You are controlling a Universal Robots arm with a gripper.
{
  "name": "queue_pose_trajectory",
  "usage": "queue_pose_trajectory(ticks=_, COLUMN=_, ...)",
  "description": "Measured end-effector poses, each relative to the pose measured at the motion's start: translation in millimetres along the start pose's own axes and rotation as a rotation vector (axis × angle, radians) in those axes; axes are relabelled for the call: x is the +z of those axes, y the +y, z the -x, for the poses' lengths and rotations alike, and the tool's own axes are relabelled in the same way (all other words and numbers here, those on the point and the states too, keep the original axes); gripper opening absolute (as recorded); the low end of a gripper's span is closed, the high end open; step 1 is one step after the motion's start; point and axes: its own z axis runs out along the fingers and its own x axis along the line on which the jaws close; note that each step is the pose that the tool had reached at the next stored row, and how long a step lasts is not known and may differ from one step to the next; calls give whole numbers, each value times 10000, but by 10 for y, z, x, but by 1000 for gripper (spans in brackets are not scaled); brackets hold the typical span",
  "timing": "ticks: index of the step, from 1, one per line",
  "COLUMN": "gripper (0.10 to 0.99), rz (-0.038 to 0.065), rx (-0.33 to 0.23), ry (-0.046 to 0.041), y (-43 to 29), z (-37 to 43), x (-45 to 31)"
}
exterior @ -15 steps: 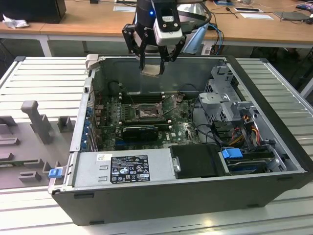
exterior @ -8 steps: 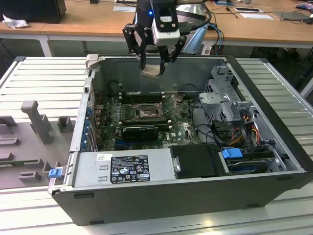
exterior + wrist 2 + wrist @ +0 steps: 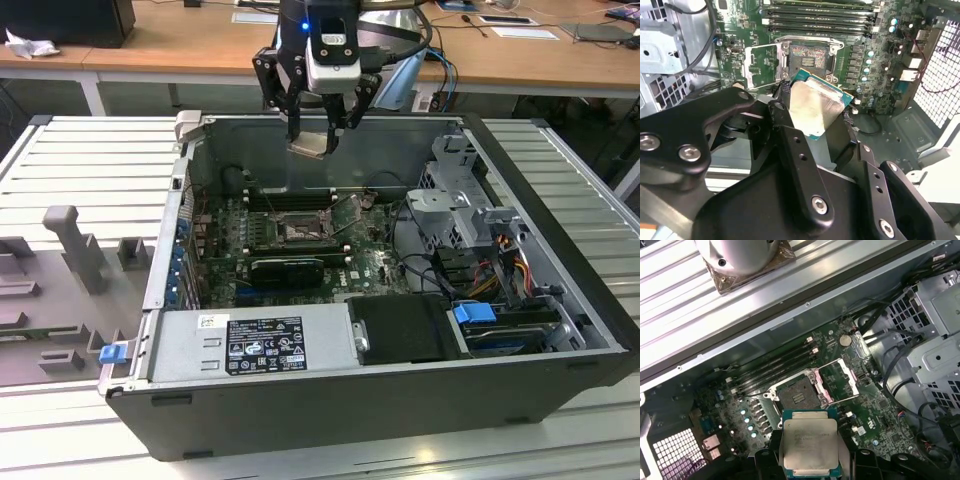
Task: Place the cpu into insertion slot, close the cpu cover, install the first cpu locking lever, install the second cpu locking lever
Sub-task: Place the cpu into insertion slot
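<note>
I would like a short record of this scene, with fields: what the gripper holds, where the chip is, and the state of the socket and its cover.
gripper: black gripper, shut on the cpu
cpu: small flat square cpu with a silver-grey metal top, held in the air above the open case, not in the slot
insertion slot: square dark-framed insertion slot on the green circuit board, empty
cpu cover: thin grey metal hinged cpu cover with a square cut-out, swung open beside the slot
case: dark grey computer case, open
</note>
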Motion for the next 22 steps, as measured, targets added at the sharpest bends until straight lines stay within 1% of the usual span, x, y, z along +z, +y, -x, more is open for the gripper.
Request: queue_pose_trajectory(ticks=22, gripper=525, rz=32, rx=1835, ry=-165, y=0, z=0, x=4)
